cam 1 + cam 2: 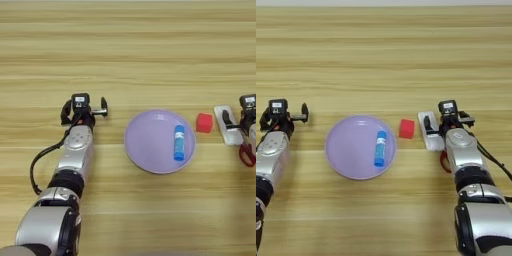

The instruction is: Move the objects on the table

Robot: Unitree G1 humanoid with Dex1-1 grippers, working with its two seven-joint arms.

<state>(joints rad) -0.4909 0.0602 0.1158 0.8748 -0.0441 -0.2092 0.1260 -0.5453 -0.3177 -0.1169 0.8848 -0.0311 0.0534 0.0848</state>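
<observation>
Reaching for the red cube, left-eye view: glue stick (179, 142) on plate (145, 145), cube (204, 122) beside it. Right-eye view: right gripper (431, 122) over device, fingers unreadable; scissors (444, 162) under arm; left gripper (286, 117) spread, idle. Next: likely move onto cube.

Both arms are built of rounded silver-grey shells joined by black ring joints, with a thin black cable looping along each forearm. Each ends in a black tool, the left tool (84, 111) and the right tool (448, 121), topped by a small black block with a white label.
</observation>
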